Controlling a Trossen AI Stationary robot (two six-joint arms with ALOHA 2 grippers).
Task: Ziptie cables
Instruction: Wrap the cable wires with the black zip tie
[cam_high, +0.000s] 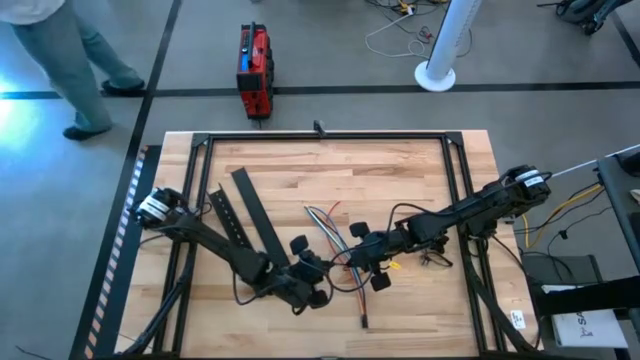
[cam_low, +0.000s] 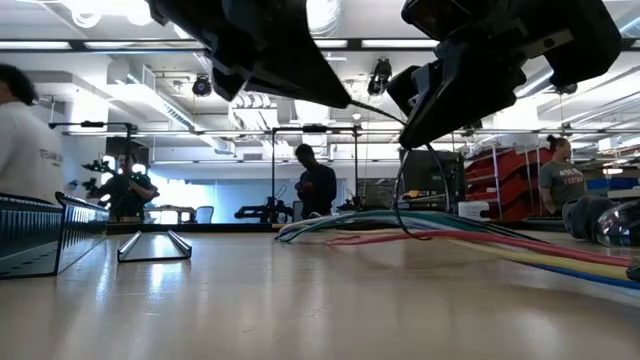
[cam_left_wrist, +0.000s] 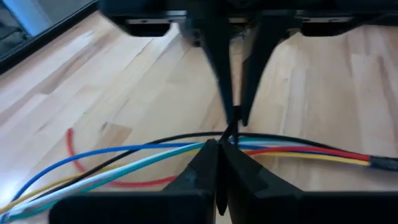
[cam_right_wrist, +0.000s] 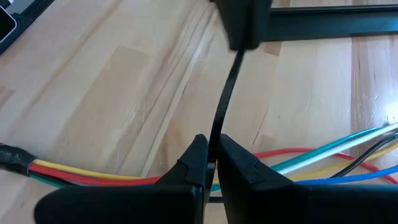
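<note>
Pinching a thin black strap (cam_right_wrist: 222, 106) between closed fingers, our right end effector (cam_right_wrist: 211, 163) hung just above the cables (cam_high: 325, 222) near the middle of the surface (cam_high: 400, 180). Our left end effector (cam_left_wrist: 217, 155) faced it, fingers shut on the same strap at the bundle. We counted two end effectors, one cable bundle, one black slotted bar and one plain black bar.
</note>
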